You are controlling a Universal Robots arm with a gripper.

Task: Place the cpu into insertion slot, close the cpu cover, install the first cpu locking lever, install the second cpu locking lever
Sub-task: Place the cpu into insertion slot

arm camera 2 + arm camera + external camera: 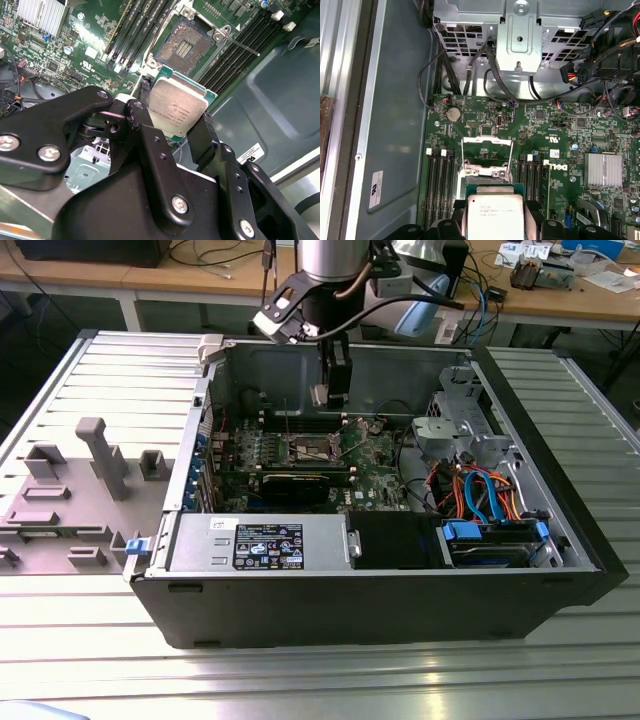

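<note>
- One arm with one gripper [323, 396] reaches down into one open computer case [400, 585], which lies open side up on a slatted metal table [560, 660].
- There is one chip [177, 110], square with a silver-grey top. Rows of small dark print on that top are too fine to make out.
- The jaws are closed in on the chip. Two black fingers [201, 136] press on its opposite edges, and the chip fills the narrow gap between them.
- There is one socket [186, 46] on the green board [540, 125], with its dark centre uncovered inside a silvery rim.
- The chip hangs above the board, near the socket but apart from it, and is not seated in it.
- Two banks of long black memory slots [440, 180] stand one on each side of the socket.
- The board also carries one round coin battery [453, 115] and one ribbed silver heat sink [602, 170].
- One white sticker [376, 189] is on the case's grey wall, and there is white lettering on the board beside the memory slots.
- In the exterior view, one black sticker [268, 545] with white print sits on the grey power supply box.
- One bundle of blue and orange cables [480, 490] lies to the exterior view's right of the board.
- One grey plastic fixture [100, 455] stands on the table to the exterior view's left of the case.
</note>
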